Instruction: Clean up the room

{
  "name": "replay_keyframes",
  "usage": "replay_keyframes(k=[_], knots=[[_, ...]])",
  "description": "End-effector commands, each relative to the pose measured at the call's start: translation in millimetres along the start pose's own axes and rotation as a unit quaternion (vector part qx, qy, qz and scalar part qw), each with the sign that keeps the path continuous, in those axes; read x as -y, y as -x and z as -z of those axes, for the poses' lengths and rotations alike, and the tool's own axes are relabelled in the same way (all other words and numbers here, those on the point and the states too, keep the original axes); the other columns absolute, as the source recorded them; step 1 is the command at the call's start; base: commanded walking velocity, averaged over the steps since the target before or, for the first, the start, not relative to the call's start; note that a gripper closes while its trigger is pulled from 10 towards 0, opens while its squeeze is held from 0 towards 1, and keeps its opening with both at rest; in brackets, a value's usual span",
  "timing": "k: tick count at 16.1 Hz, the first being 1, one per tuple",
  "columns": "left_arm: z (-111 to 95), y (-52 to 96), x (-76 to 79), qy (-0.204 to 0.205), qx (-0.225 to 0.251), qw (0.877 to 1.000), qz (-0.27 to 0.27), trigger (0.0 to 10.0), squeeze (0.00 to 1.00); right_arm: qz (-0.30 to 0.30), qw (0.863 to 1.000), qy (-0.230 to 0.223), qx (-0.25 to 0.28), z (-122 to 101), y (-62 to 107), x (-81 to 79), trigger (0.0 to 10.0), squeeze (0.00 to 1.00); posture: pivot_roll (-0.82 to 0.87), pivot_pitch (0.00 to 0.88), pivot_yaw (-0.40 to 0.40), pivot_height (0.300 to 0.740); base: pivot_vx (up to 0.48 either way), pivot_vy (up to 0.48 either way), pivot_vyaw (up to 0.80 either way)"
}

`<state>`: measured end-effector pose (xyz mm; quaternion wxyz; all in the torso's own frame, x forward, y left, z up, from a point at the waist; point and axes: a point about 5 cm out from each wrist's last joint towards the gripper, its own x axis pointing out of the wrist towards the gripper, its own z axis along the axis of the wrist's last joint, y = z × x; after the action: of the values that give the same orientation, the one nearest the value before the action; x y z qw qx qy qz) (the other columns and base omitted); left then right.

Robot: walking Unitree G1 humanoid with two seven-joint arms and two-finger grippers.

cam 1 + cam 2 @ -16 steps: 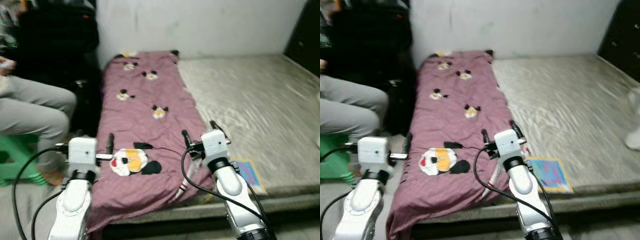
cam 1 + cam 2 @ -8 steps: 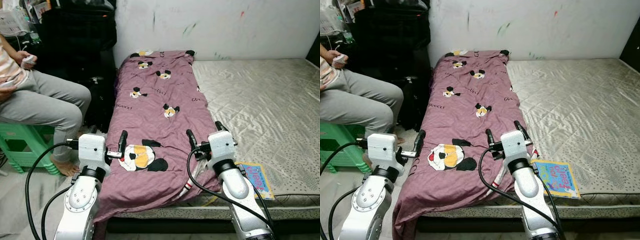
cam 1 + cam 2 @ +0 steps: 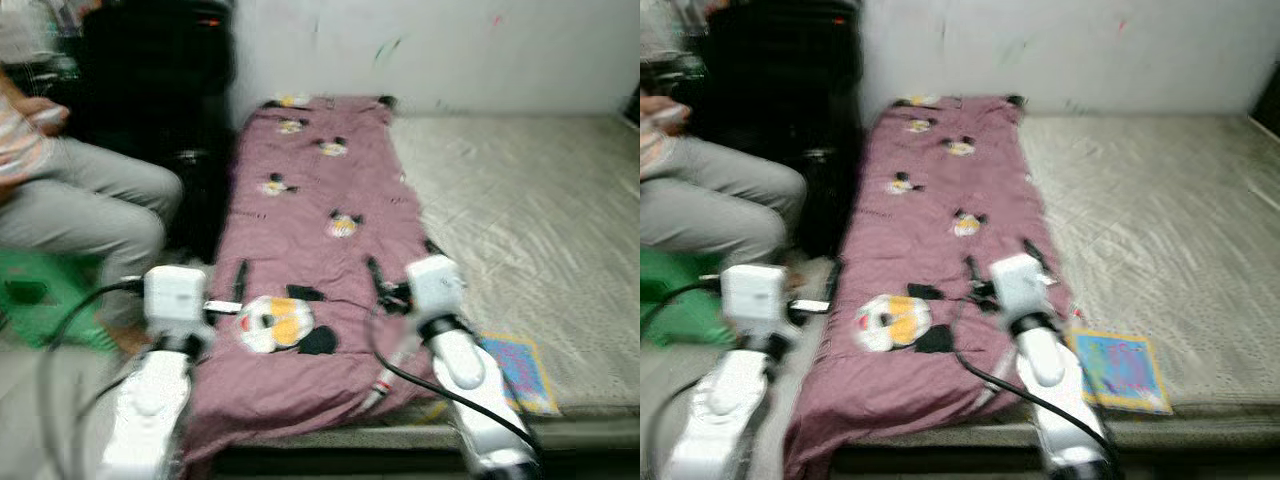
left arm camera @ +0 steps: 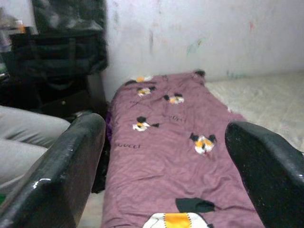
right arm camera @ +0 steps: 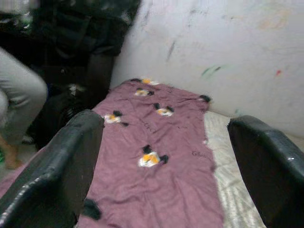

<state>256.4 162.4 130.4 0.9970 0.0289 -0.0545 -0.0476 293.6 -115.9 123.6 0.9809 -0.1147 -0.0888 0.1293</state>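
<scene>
Blanket: we see the mauve cartoon-print blanket (image 3: 310, 250) laid lengthwise along the left strip of the grey quilted mattress (image 3: 520, 210), its long axis running away from us toward the wall.
Left gripper (image 3: 240, 290): fingers spread wide, holding nothing, over the blanket's near left edge.
Right gripper (image 3: 400, 268): equally wide, empty, above the near right edge.
Nearer arm: we judge neither; the near hem lies between both.
Booklet: a colourful booklet (image 3: 1120, 372) rests beside the right arm.

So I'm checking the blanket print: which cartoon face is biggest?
The white and orange face near the blanket's foot end, between both tools; the others are much smaller.
</scene>
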Motion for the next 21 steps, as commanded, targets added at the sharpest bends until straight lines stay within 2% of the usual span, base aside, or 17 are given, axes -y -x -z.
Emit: replay_keyframes(k=[1, 5, 8, 11, 16, 21], knots=[[-3.9, -2.4, 9.2, 0.011, 0.007, 1.0, 0.016, 10.0, 0.0, 0.014, 1.0, 0.007, -0.014, 6.0, 5.0, 10.4, 10.0, 0.0, -0.03, 0.019, 0.023, 0.74, 0.337, 0.0, 0.0], [-0.5, -4.8, 9.3, 0.004, -0.005, 1.0, -0.009, 10.0, 0.0, 0.014, 1.0, 0.006, -0.015, 6.1, 4.2, 10.0, 10.0, 0.0, -0.03, 0.018, 0.025, 0.74, 0.078, 0.0, 0.0], [-0.8, -5.5, 8.7, -0.004, -0.007, 1.0, -0.01, 10.0, 0.0, 0.012, 1.0, 0.007, -0.015, 6.7, 3.7, 9.7, 10.0, 0.0, -0.03, 0.023, 0.024, 0.74, 0.0, 0.0, 0.0], [-0.9, -5.2, 9.7, -0.01, -0.007, 1.0, -0.01, 10.0, 0.0, 0.009, 1.0, 0.007, -0.015, 6.8, 3.2, 8.8, 10.0, 0.0, -0.03, 0.023, 0.024, 0.74, 0.0, 0.0, 0.59], [-0.9, -4.8, 11.3, -0.008, -0.008, 1.0, -0.004, 10.0, 0.0, 0.01, 1.0, 0.004, -0.018, 7.5, 3.7, 9.5, 10.0, 0.0, -0.03, 0.022, 0.021, 0.74, 0.0, 0.0, 0.0], [-0.9, -5.3, 12.1, -0.006, -0.007, 1.0, -0.002, 10.0, 0.0, 0.004, 1.0, 0.006, -0.019, 8.1, 2.8, 8.1, 10.0, 0.0, -0.02, 0.019, 0.019, 0.74, 0.0, -0.263, 0.0]])
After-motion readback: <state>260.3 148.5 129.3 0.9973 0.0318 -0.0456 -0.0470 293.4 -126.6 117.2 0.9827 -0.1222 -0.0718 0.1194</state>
